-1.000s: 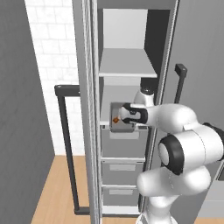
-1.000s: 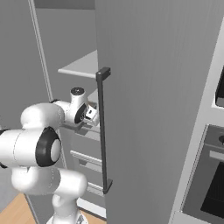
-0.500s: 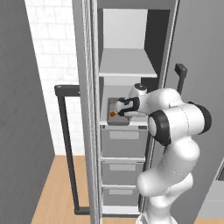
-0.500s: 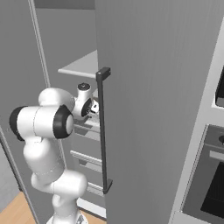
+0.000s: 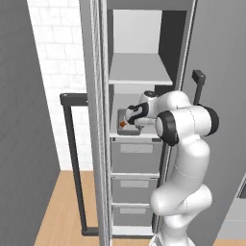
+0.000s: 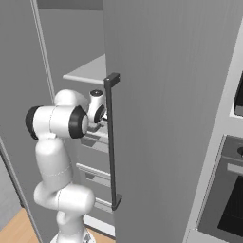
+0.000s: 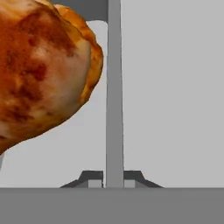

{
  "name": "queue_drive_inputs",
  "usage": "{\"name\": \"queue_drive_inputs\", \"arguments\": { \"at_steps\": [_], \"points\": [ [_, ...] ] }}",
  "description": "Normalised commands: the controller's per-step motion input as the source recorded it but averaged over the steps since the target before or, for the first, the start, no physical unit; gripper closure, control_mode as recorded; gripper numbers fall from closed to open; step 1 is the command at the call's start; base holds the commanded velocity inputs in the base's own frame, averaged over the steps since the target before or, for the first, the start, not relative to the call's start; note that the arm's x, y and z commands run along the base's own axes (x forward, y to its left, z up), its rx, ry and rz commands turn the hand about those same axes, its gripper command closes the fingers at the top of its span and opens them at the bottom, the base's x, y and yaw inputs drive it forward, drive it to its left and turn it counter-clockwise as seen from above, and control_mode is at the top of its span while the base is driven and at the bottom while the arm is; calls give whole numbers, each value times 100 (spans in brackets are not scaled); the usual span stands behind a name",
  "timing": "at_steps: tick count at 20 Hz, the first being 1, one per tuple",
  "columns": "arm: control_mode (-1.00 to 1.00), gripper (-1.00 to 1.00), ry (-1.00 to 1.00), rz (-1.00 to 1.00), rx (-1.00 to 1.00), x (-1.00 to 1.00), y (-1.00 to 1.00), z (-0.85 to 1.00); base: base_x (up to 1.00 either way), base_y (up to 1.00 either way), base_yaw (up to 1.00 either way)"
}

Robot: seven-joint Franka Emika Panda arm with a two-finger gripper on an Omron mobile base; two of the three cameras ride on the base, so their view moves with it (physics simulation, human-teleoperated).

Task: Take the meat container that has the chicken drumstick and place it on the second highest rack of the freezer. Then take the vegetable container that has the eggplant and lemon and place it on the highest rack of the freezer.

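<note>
- Jaws nipped tight on the thin grey wall [image 7: 114,92] of the meat container [image 5: 129,126], wall standing straight up between the two tips in the hand view.
- Gripper [image 5: 130,116] reaching into the freezer [image 5: 144,72], container hanging low over the second highest rack [image 5: 115,133], touching or just clear of it, hard to tell which.
- Chicken drumstick [image 7: 41,70] riding inside, big and close beside the held wall; orange speck of it in the left base view.
- Best play now: keep the tray level, ease it down flat onto that lower white shelf, above the grey drawers [image 5: 136,154].
- Push deep enough to seat the whole base, then release only once settled.
- Highest rack [image 5: 139,74] bare above, waiting for the vegetable container.
- Risk: thin-wall pinch tipping the tray, drumstick rolling.
</note>
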Motion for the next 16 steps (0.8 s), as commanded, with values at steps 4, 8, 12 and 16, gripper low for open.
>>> {"name": "queue_drive_inputs", "arguments": {
  "at_steps": [4,8,12,16],
  "points": [
    [-100,100,-2,0,-2,11,0,-12,0,0,0],
    [-100,100,0,0,0,23,0,0,0,0,0],
    [-100,100,0,0,0,20,0,-1,0,0,0],
    [-100,100,0,-1,0,18,0,0,0,0,0]
  ]
}}
